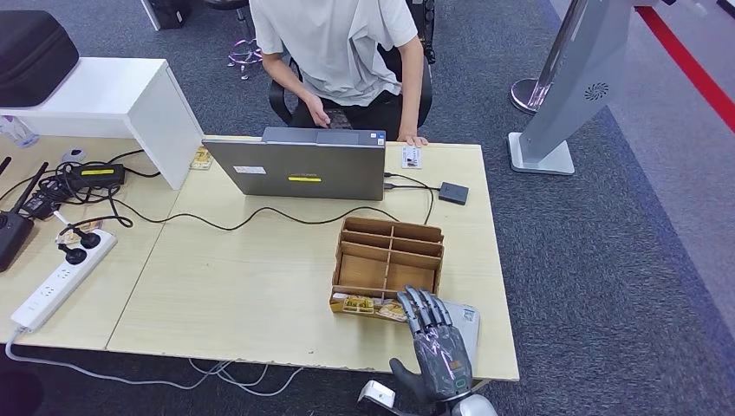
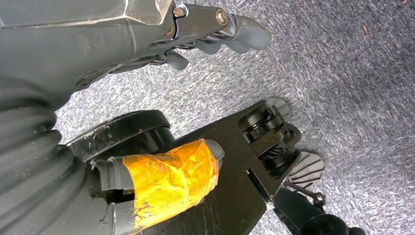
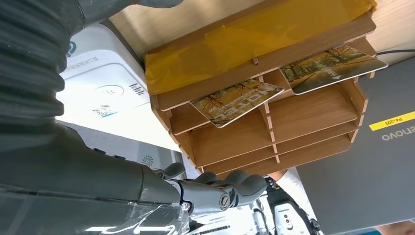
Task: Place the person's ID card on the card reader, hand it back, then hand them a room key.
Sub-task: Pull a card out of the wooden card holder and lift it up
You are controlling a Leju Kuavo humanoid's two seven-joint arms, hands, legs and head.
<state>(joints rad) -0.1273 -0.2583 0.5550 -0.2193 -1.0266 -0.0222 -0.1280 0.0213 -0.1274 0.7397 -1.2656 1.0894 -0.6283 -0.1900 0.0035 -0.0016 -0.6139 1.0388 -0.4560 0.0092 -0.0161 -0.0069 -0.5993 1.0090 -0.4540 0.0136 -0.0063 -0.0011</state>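
Right hand: our right hand (image 1: 438, 340) sits at 5 o'clock on the table (image 1: 243, 295), fingers (image 1: 422, 305) stretched flat and apart, holding nothing; it lies over the white card reader (image 1: 465, 319), fingertips at the near edge of the wooden organizer (image 1: 389, 256)
Left hand: our left hand (image 2: 215, 29) hangs over grey carpet, fingers loosely curled with nothing in them; we cannot tell more
ID card: the ID card (image 1: 411, 157) lies flat at 12 o'clock on the table's far edge, just beside the person's hand (image 1: 415, 139) and right of the laptop (image 1: 299, 165)
Room keys: two room key cards (image 1: 368, 304) with a yellow autumn print rest in the organizer's nearest row, just left of our fingertips
Card reader: in the right wrist view the card reader (image 3: 105, 88) touches the organizer's (image 3: 274, 122) side
Person: the person (image 1: 342, 52) sits at 12 o'clock behind the laptop
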